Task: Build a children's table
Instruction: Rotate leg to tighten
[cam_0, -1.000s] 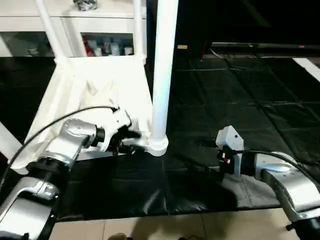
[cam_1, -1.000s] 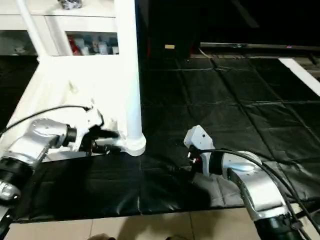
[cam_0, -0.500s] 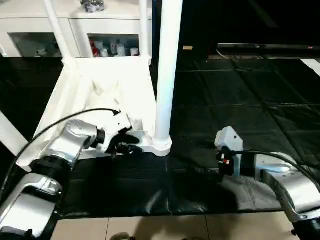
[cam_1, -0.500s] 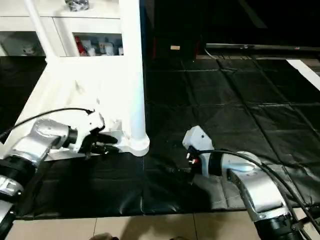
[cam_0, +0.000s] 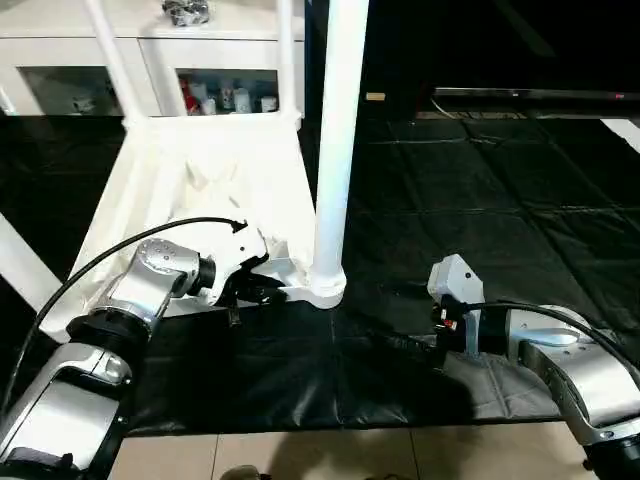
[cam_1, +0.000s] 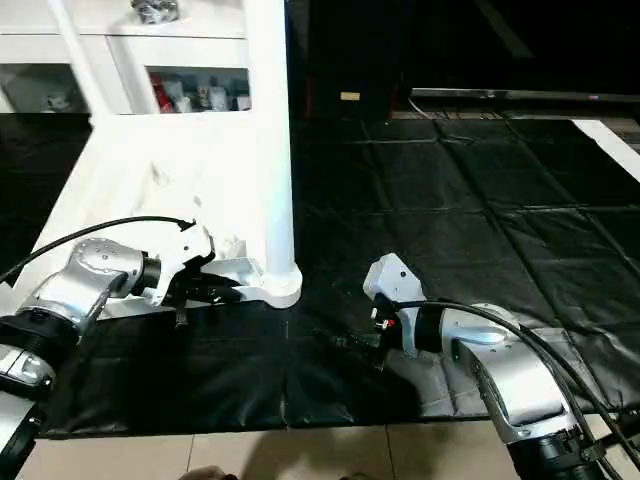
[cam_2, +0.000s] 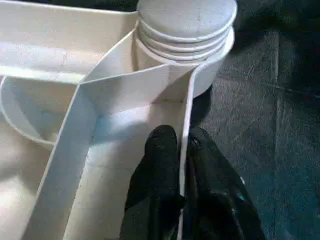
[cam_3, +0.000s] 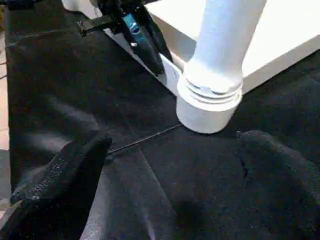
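Note:
The white children's table lies upside down on the black mat, its ribbed top (cam_0: 200, 180) facing up. A thick leg (cam_0: 335, 150) stands upright in the near right corner socket (cam_0: 325, 287). Thinner-looking legs rise at the far left (cam_0: 105, 50), the far right (cam_0: 288, 60) and the near left (cam_0: 20, 270). My left gripper (cam_0: 268, 293) is shut on the top's thin side rim (cam_2: 188, 95), just beside that socket, one finger (cam_2: 161, 150) on each side. My right gripper (cam_1: 345, 343) lies low over the mat to the right of the socket, open and holding nothing, its pads (cam_3: 75, 170) wide apart.
A white cabinet (cam_0: 200, 60) with glass doors and small items inside stands behind the table. The black mat (cam_0: 480, 200) spreads far to the right. Its front edge meets a tiled floor (cam_0: 300, 455) close to me. A black cable loops over my left forearm (cam_0: 120, 250).
My left gripper's fingers have closed onto the table top's rim. The camera shifted slightly. The right arm and the table stayed where they were.

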